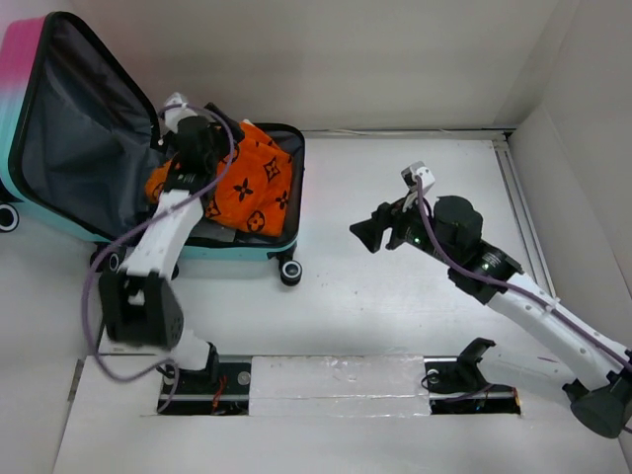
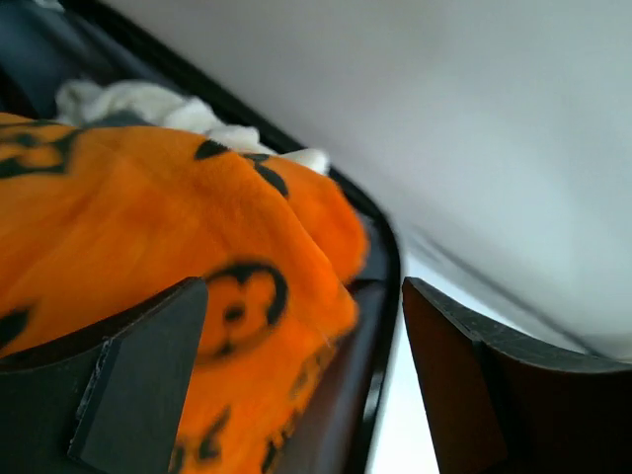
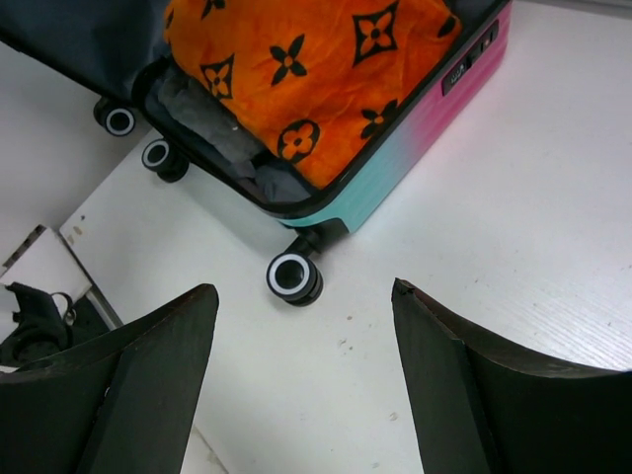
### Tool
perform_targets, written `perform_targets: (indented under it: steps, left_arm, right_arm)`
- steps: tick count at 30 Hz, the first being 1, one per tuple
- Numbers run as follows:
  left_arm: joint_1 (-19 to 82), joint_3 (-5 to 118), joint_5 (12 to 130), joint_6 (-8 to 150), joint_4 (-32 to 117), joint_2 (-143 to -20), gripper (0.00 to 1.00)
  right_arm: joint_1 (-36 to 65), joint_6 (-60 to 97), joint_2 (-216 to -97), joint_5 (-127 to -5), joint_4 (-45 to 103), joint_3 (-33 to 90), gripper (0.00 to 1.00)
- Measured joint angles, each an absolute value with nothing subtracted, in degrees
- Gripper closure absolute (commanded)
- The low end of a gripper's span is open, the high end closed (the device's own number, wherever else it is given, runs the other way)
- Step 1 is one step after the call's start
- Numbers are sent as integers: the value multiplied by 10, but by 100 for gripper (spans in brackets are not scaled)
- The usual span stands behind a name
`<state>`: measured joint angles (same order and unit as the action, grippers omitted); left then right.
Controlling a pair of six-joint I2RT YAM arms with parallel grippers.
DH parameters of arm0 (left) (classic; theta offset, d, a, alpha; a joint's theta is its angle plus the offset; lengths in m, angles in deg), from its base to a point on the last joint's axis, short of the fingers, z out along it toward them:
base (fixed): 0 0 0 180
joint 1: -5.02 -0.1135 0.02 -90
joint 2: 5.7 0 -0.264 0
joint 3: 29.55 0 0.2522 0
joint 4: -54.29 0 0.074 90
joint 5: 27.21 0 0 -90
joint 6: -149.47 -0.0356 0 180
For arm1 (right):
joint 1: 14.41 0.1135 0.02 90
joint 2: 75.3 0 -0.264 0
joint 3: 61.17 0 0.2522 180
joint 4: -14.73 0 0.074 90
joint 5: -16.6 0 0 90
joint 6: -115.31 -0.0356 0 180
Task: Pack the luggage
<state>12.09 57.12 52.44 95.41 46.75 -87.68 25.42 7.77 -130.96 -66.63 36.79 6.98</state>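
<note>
The luggage point(image 1: 99, 163), a child's hard-shell suitcase shading from pink to teal, lay open at the far left of the white surface point(image 1: 395, 316). Its dark grey-lined lid was thrown back to the left and its shallow half rested flat on its shell. An orange cloth printed with black flower motifs point(image 1: 252, 183) was heaped in that shallow half, bulging above the black rim on the side nearest the right arm. Under it, the left wrist camera showed a scrap of white fabric point(image 2: 148, 104), and the right wrist camera a fold of grey fabric point(image 3: 197, 118) at the wheel end. One black-and-white wheel point(image 3: 293, 276) stood on the surface at the case's near corner.

The left gripper point(image 2: 304, 296) reached into the case over the orange cloth, its jaws spread wide and closed on nothing. The cloth lay just under the left finger point(image 2: 138, 385) and the case's rim ran between the two.

The right gripper point(image 1: 363, 235) hung above bare surface, well apart from the suitcase and pointed toward it, jaws likewise parted and empty.
</note>
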Motion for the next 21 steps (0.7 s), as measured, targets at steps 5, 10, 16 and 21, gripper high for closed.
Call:
perform_targets:
  steps: [5, 10, 16, 21]
  left_arm:
    - [121, 747, 546, 953, 406, -1124, 26]
    - [136, 753, 544, 951, 483, -1182, 26]
    - [163, 579, 534, 1004, 574, -1068, 25]
    - [154, 505, 475, 1042, 542, -985, 19]
  right_arm:
    - [278, 78, -1326, -689, 367, 70, 23]
    - [289, 78, -1333, -716, 366, 70, 23]
    - [292, 79, -1357, -730, 364, 81, 23]
    - [293, 80, -1367, -740, 357, 87, 22]
